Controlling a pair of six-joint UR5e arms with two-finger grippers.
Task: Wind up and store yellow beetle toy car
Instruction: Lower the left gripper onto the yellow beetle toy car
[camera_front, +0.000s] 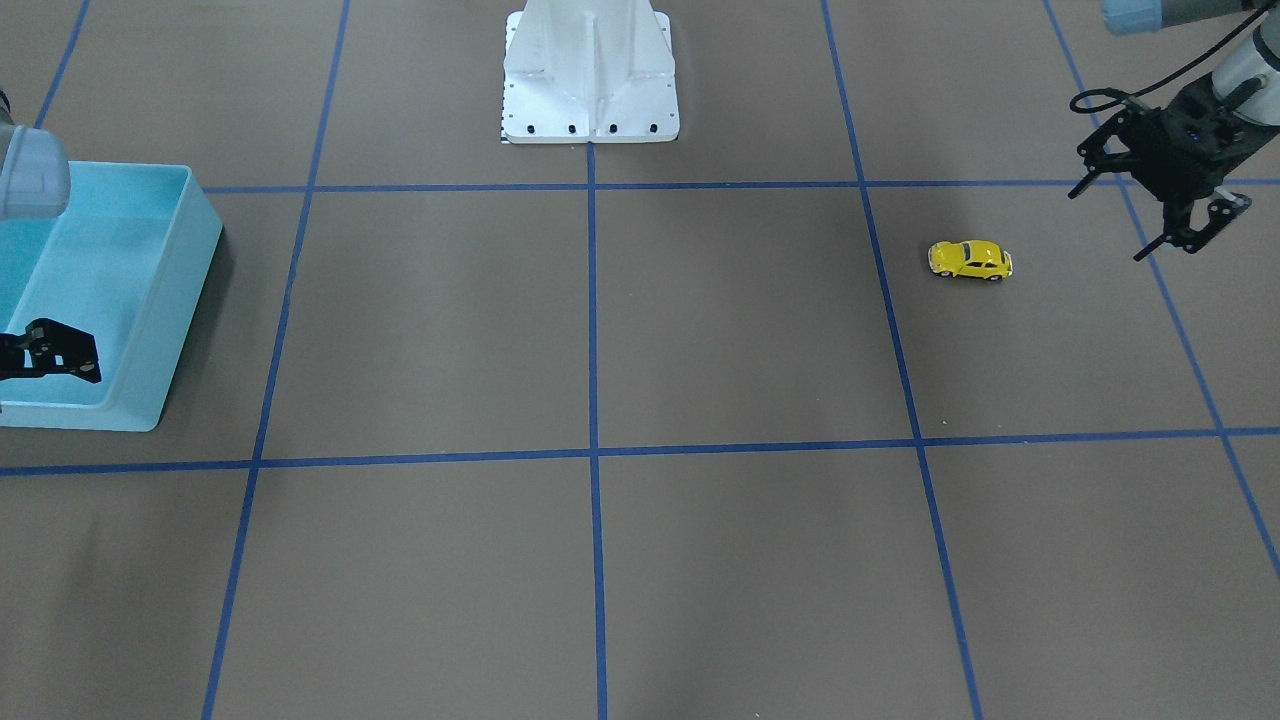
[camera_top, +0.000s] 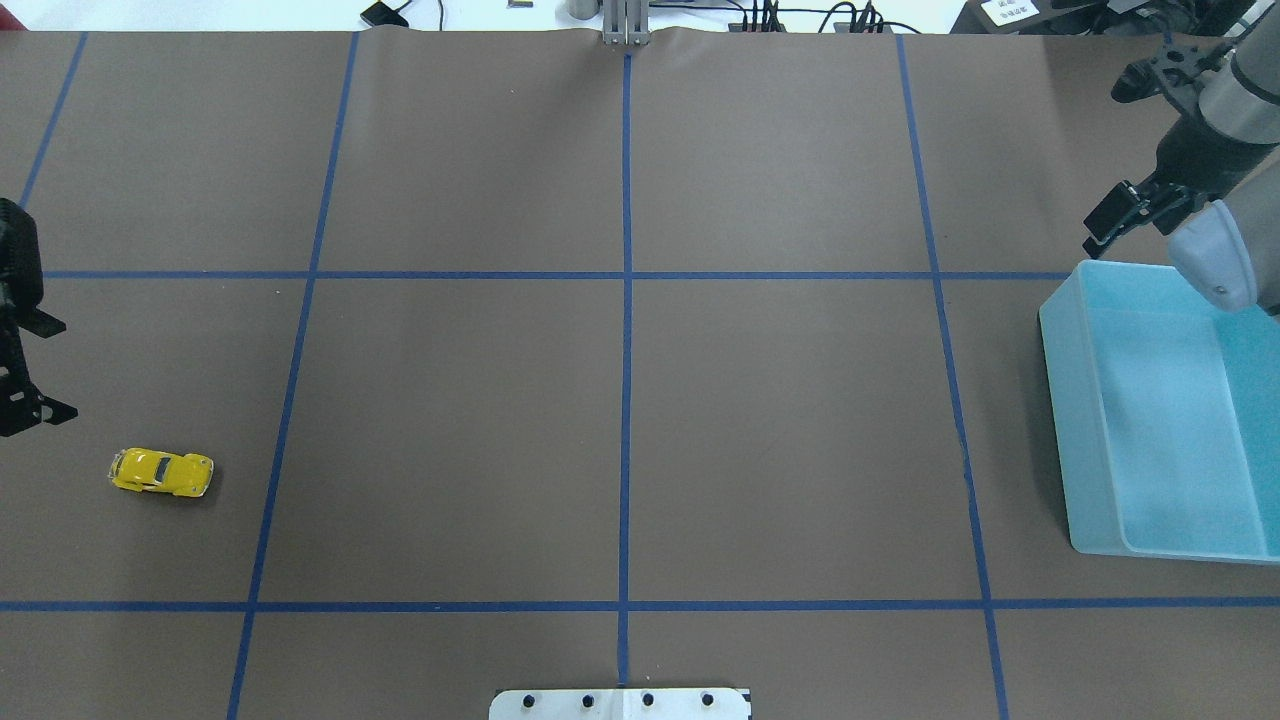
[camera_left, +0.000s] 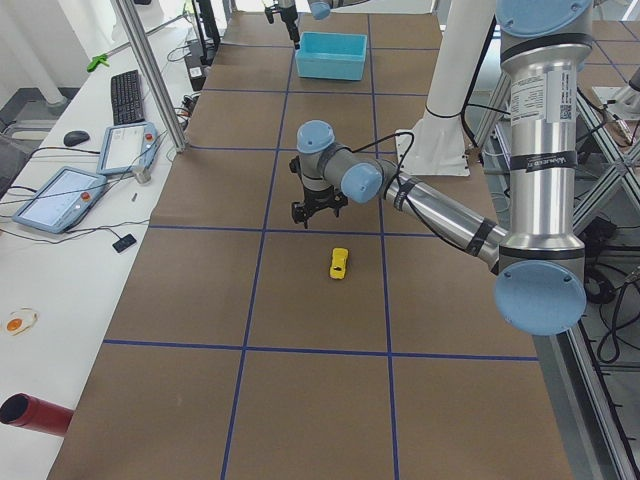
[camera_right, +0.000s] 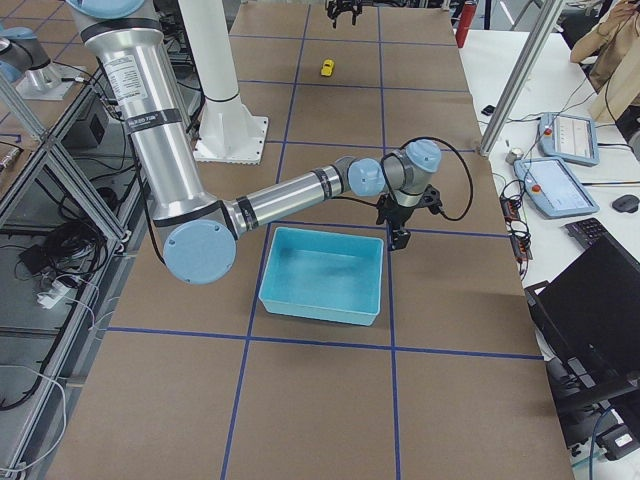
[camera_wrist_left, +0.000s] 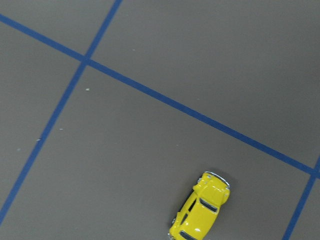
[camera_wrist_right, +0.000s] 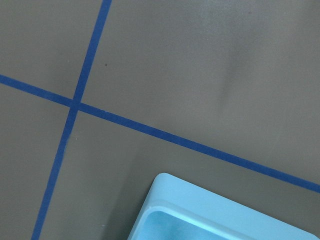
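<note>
The yellow beetle toy car (camera_front: 970, 260) stands on its wheels on the brown table, on my left side (camera_top: 161, 472). It also shows in the left wrist view (camera_wrist_left: 201, 212) at the bottom edge. My left gripper (camera_top: 55, 368) hovers open and empty, a short way beyond the car and apart from it (camera_front: 1105, 225). My right gripper (camera_top: 1108, 160) looks open and empty. It hangs above the far corner of the light blue bin (camera_top: 1060, 400), which is empty; the right wrist view shows that bin's corner (camera_wrist_right: 200, 205).
The white robot base (camera_front: 590, 80) stands at the middle of the table's near side. Blue tape lines divide the brown surface into squares. A side bench with tablets and a keyboard (camera_left: 125, 95) runs along the far edge.
</note>
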